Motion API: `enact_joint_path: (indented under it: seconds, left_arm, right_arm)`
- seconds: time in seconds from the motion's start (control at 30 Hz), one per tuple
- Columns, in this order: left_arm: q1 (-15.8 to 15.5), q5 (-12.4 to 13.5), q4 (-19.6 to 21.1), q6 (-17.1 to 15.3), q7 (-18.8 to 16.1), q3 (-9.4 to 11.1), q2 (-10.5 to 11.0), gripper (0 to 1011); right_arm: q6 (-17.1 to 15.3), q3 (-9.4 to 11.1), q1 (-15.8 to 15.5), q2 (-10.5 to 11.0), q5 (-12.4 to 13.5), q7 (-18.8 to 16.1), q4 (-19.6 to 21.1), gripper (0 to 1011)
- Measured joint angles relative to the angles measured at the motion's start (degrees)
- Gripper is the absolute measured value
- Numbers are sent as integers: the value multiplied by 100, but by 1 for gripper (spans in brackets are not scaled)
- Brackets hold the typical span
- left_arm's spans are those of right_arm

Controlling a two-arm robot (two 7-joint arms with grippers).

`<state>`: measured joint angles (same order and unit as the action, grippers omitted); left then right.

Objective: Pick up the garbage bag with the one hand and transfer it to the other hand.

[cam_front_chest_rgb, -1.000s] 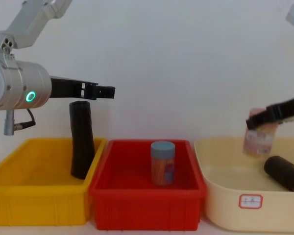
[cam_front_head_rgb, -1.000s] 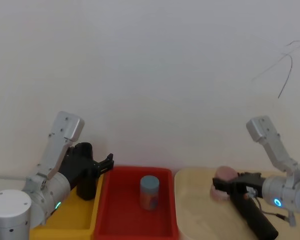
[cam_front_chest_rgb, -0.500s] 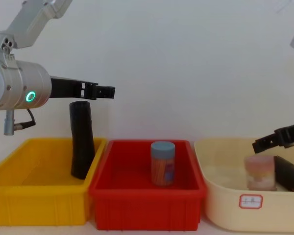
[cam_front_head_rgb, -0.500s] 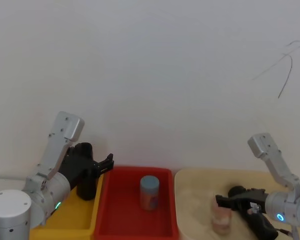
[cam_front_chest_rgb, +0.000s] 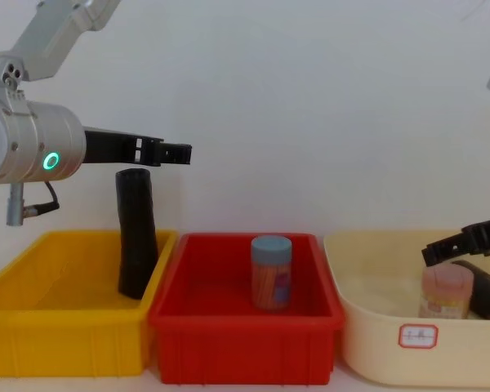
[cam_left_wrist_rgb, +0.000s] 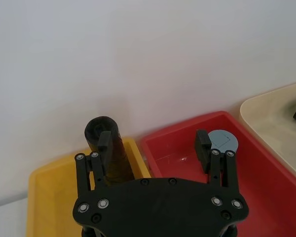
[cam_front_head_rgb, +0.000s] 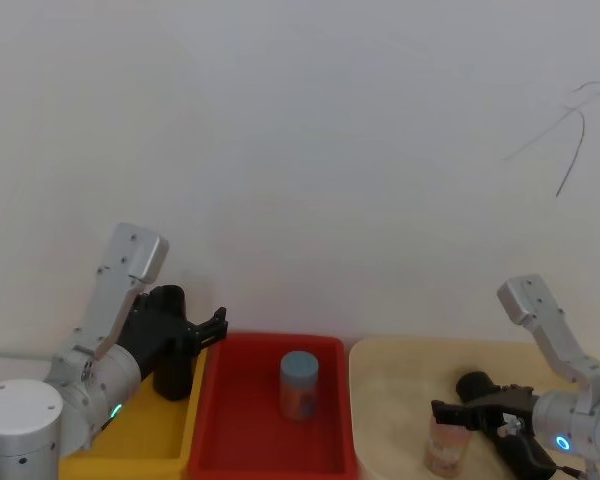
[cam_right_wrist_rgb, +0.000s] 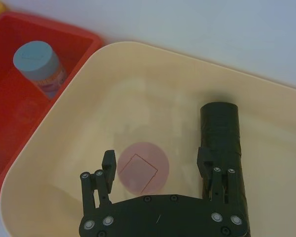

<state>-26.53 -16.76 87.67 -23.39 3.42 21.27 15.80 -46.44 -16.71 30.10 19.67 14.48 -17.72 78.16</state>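
Left hand [cam_front_chest_rgb: 175, 152] hovers spread above the roll, right hand [cam_right_wrist_rgb: 158, 170] over the jar

Garbage bag [cam_front_chest_rgb: 135, 233] leans upright in the yellow bin [cam_front_chest_rgb: 33, 327], under the left hand's parted, empty fingers. Blue jar [cam_front_chest_rgb: 271, 271] stands in the red bin [cam_front_chest_rgb: 245, 343]. In the cream tub [cam_front_chest_rgb: 408, 339], the right hand, fingers apart, straddles the pink jar [cam_right_wrist_rgb: 142, 167]; a 2nd black roll [cam_right_wrist_rgb: 221, 136] lies beside.

Matte black garbage bag [cam_front_chest_rgb: 135, 233] leans in a glossy yellow plastic bin [cam_front_chest_rgb: 33, 327]; arms brushed silver metal.
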Motion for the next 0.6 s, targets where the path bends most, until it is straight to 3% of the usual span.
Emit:
enact_joint_path:
  seconds: [0.6]
  left_arm:
    - [0,0,0,0,0,0,0,1001]
  right_arm:
    - [583,262,-278,-143,-168,431,505,1001]
